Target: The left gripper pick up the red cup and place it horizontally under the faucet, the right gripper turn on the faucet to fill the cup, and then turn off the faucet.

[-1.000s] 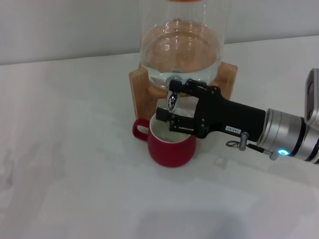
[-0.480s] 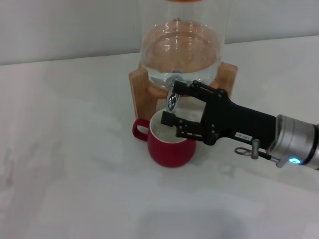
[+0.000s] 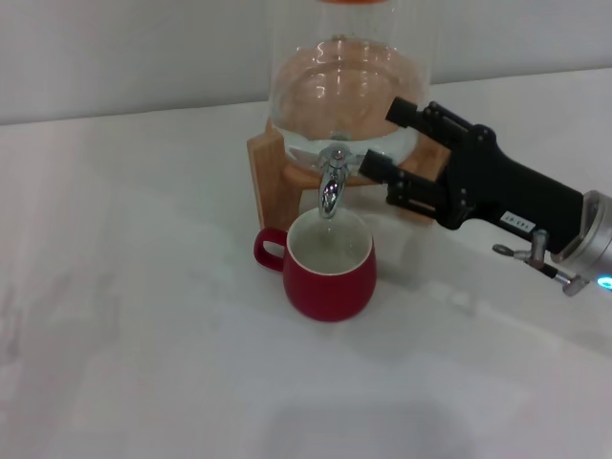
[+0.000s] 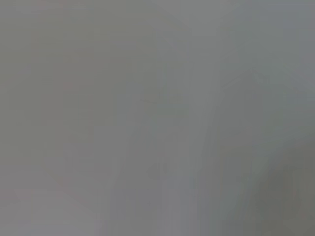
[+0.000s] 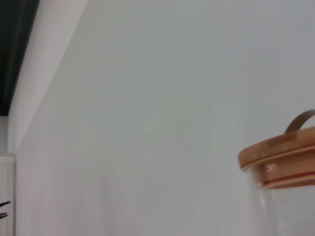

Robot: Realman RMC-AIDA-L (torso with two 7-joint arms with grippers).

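Red glazed ceramic first: the cup (image 3: 329, 271) stands upright on the white table (image 3: 143, 363), its loop handle pointing to the robot's left, its white inside showing. It sits directly under the faucet (image 3: 331, 184), whose chrome spout hangs just above the rim. Whether water is in the cup or running, I cannot tell.

Behind the faucet rises the glass dispenser (image 3: 344, 96) on its wooden stand (image 3: 273, 177); its wooden lid (image 5: 278, 155) shows in the right wrist view.

To the right, the right gripper (image 3: 394, 143) hangs beside the faucet, clear of the lever, its black fingers spread apart and gripping nothing. The left gripper is not seen anywhere.

The cup looks stiff, fairly heavy for its size and heavier if filled. Its glaze is likely slippery, and it would chip if knocked against the spout. A hold across the rounded body, or over the wall at the rim, seems safer than the small handle. The faucet lever is small, hard and smooth, so it probably wants a push near its tip.
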